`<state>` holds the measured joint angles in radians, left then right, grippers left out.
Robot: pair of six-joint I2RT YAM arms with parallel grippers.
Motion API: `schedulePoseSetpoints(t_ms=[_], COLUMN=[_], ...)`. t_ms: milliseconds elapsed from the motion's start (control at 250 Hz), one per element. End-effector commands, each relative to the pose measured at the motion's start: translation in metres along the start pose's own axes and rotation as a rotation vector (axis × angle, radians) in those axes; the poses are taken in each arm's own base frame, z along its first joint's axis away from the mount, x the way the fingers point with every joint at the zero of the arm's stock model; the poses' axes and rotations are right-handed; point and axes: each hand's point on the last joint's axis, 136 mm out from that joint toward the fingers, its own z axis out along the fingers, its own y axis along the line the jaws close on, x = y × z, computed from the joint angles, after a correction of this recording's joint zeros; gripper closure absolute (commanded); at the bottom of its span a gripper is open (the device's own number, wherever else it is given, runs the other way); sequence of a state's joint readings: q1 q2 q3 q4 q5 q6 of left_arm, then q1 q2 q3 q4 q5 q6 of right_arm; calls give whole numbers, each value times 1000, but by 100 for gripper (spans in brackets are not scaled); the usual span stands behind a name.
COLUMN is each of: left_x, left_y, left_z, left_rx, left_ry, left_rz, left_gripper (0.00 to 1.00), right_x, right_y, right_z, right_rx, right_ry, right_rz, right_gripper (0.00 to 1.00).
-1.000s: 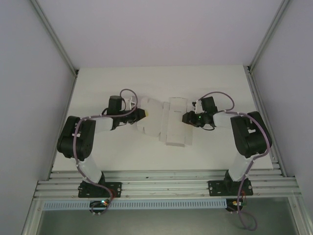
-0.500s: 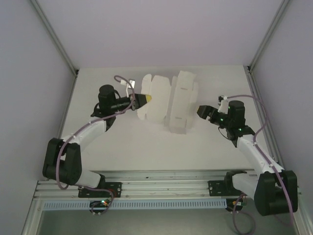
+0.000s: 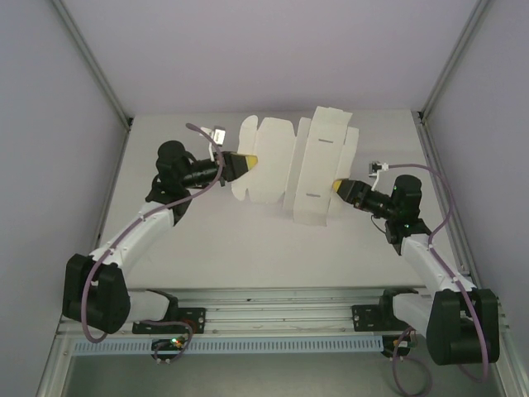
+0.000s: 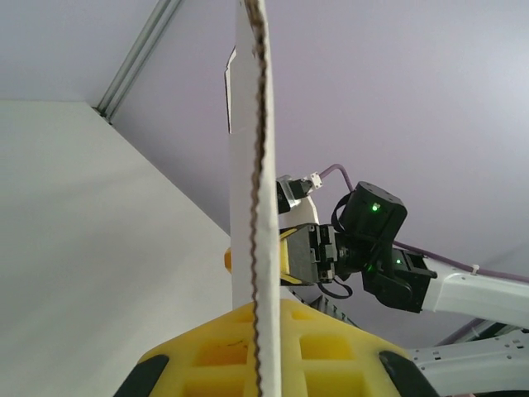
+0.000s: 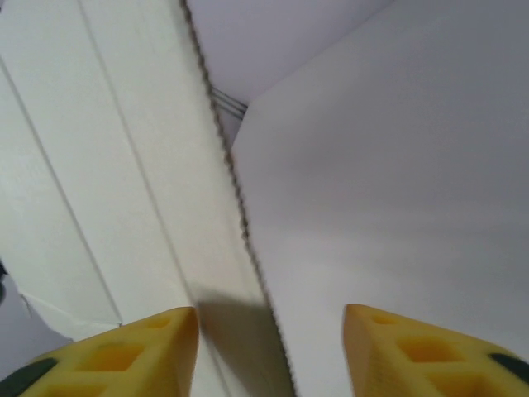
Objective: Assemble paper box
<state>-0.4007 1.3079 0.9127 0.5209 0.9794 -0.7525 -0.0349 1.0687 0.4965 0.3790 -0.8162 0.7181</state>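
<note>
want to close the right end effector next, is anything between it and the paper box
Nothing visible does. The paper box edge already runs inside the open right end effector; the left end effector grips its other side.

My left arm [image 3: 140, 227] and right arm [image 3: 426, 256] are white tubes joined by chunky black housings, each on a black base plate [image 3: 169, 318]. A pale lilac cable [image 3: 198, 131] loops along each (white ties pin it down). The left hand [image 3: 244, 163] and right hand [image 3: 339, 185] carry yellow, pocketed finger pads [image 4: 331, 351]; a green light [image 4: 374, 208] glows on the right wrist.
</note>
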Motion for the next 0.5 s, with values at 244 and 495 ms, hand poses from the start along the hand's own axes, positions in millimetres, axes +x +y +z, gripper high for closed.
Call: schedulePoseSetpoints(t_ms=[244,495], left_x=[-6,37], left_y=[4,92], left_z=[-4,-35], left_rx=[-76,-519], left_ry=[-37,-5], left_rz=[35,-100], left_gripper=[100,0], right_x=[-6,8], right_y=[15,2], right_z=[-4,-1], right_rx=[-15,91], right_ry=[15,83], right_rz=[-72,-201], right_gripper=[99,100])
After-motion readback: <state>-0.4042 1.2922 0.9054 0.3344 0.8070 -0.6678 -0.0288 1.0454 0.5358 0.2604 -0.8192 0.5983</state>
